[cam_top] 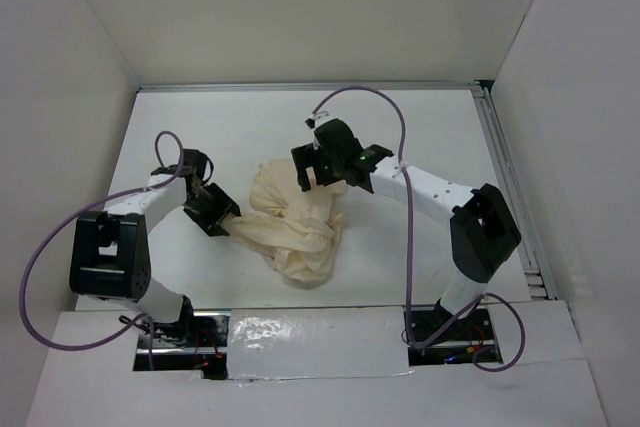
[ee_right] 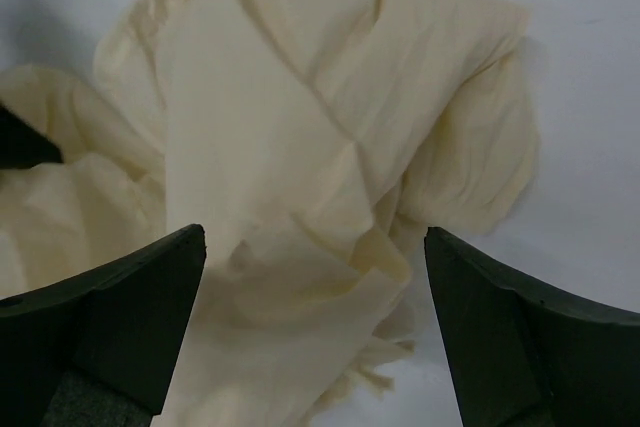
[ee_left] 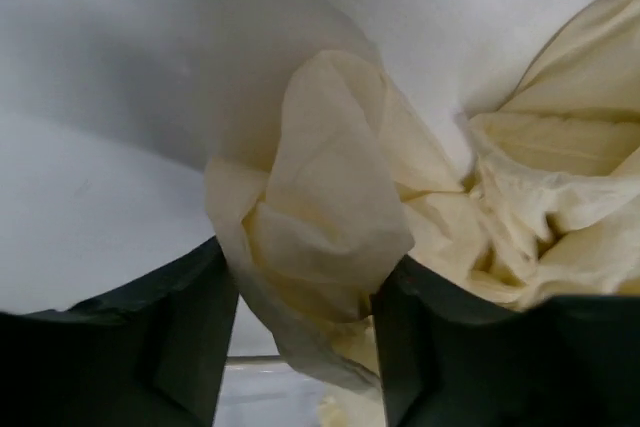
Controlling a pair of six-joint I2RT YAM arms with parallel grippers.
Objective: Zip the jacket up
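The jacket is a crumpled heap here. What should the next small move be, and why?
Probably close the left fingers on the fabric fold sitting between them, to start spreading the heap. The jacket lies bunched with no zipper showing, and the right fingers hang open over it, holding nothing.

Soft, even overhead light leaves only faint shadows on the table (cam_top: 200,137), with glare on the shiny tape (cam_top: 320,342) at the near edge. In both wrist views the dark jaws have clear edges.
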